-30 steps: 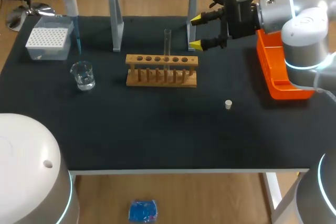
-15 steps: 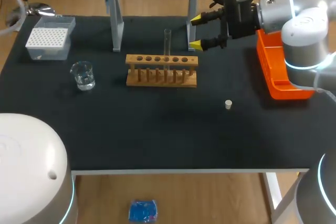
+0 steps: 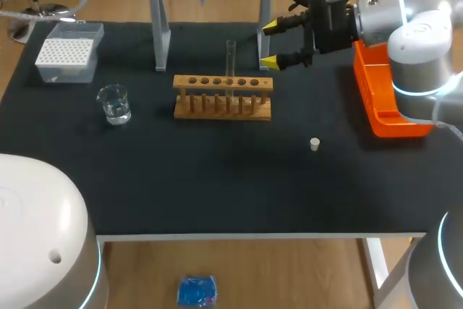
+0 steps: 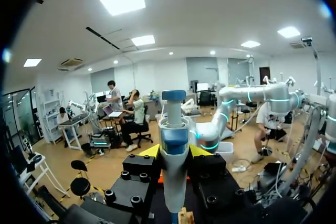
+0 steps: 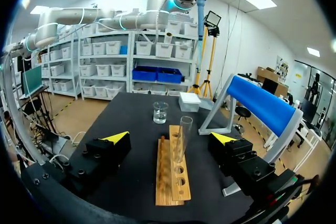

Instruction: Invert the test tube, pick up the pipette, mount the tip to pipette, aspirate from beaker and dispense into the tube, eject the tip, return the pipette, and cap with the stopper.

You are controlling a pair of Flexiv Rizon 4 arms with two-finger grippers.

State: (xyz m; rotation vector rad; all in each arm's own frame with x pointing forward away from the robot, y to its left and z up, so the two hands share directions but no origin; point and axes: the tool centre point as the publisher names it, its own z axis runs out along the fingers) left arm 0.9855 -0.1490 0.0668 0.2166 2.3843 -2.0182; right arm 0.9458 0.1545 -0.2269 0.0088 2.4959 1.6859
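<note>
In the head view, the glass test tube (image 3: 231, 59) stands upright in a middle hole of the wooden rack (image 3: 223, 96). Treat it as light, slick and breakable, and take it by the bare length above the rack with gentle pressure. The right gripper (image 3: 269, 45) hangs behind the rack's right end, its fingers wide apart and holding nothing. The beaker (image 3: 114, 103), left of the rack, has a little clear liquid in the bottom. The tip box (image 3: 67, 59), further left and behind, shows a full-looking grid of tips. The small white stopper (image 3: 315, 144) lies right of the rack and in front of it on the desk (image 3: 217, 179). It is tiny and likely to roll, so pinch it squarely.

In the left wrist view, the left gripper (image 4: 174, 152) is closed around the pipette (image 4: 174, 182), one yellow tip on each side of its barrel, high above the rack. The pipette is rigid plastic, so a firm hold on the barrel suits it.

In the right wrist view, the tube rises from the rack in line with the gap between your spread fingers, a little ahead of them. You cannot tell whether it holds any liquid. The beaker and tip box sit beyond the rack's far end.
</note>
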